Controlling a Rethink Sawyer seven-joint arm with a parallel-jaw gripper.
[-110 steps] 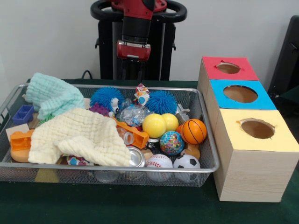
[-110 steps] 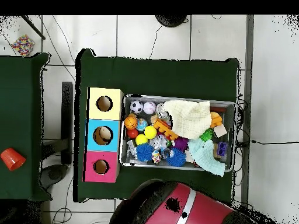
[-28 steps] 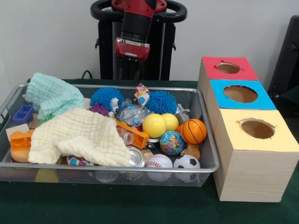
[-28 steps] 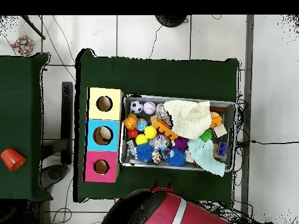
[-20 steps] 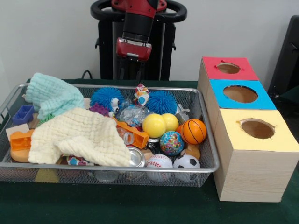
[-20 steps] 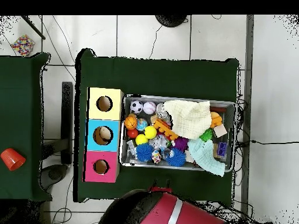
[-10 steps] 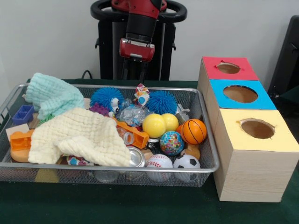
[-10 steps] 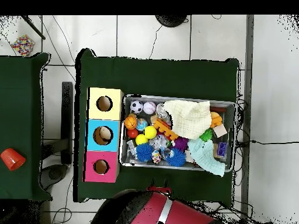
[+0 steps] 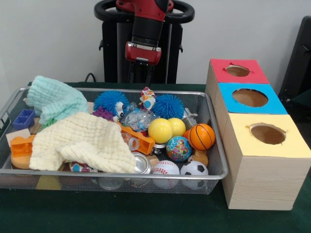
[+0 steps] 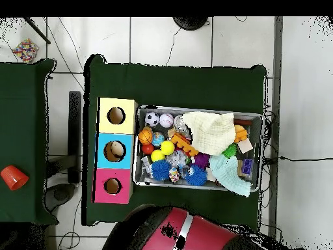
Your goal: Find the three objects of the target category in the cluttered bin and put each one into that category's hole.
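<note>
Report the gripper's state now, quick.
Gripper: raised behind the wire bin, holding nothing visible; open.

Wire-mesh metal bin (image 9: pixel 214 145), waffle-textured yellow cloth (image 9: pixel 85 143), fuzzy mint cloth (image 9: pixel 56 99), wood-grain box (image 9: pixel 260 182), glossy yellow balls (image 9: pixel 160 130)

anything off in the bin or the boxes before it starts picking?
Nothing spilled or broken. The wire bin is piled up: a cream cloth lies over toys at its left-middle and a mint cloth sits bunched in a back corner, so items under them are hidden. The yellow box has a ragged hole edge.
</note>
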